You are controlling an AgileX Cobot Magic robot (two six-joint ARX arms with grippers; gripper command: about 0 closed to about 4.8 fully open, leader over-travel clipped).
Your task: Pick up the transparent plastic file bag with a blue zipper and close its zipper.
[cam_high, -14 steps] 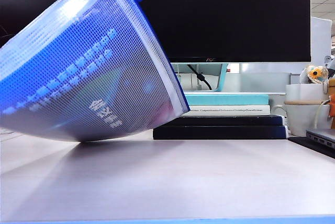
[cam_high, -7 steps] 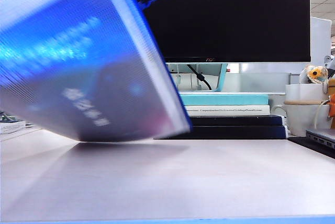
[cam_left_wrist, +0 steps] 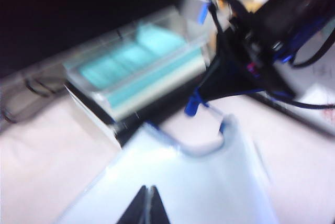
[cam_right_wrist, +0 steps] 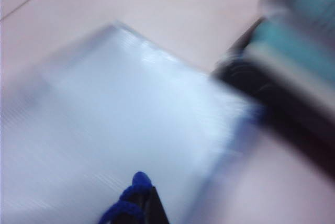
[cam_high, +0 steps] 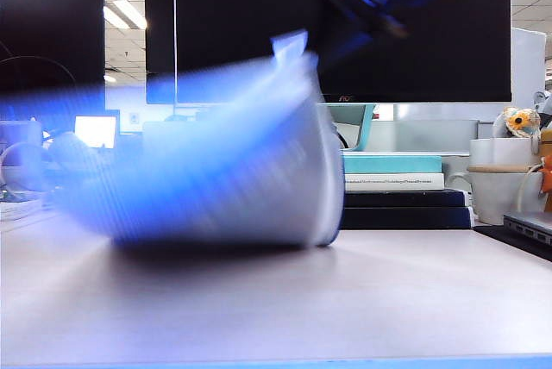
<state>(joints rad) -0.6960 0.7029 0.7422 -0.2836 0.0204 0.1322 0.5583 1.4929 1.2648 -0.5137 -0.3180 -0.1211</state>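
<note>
Exterior view: the only lettering that can be made out is a small "AOC" mark on the lower bezel of the black monitor [cam_high: 362,24], and a thin line of print on the white spine in the stack of books [cam_high: 405,192] that is too small to read; any print on the file bag [cam_high: 233,188] is lost in blur. The bag is a pale, translucent whitish-blue plastic pouch, bowed into a rounded curve, its lower edge on or just above the pinkish-white table [cam_high: 345,300], left of centre and in front of the books. The stack at 3 o'clock from the bag has a turquoise cover on top, a white one under it and two black ones below. Further toward 3 o'clock stand a white mug [cam_high: 504,188] and a small plush toy [cam_high: 519,121] above it. The right arm shows as a dark smear with blue cable at 1 o'clock above the bag. In the left wrist view the left gripper [cam_left_wrist: 147,203] has its dark fingertips pressed together on the near edge of the bag, and the blue zipper [cam_left_wrist: 194,103] edge with its cord lies at the far side, under the right arm. In the right wrist view the right gripper [cam_right_wrist: 147,205] is closed tight with the blue cord loop [cam_right_wrist: 125,203] at its tips, the pouch's smooth sheet spread beyond it, books at 2 o'clock
</note>
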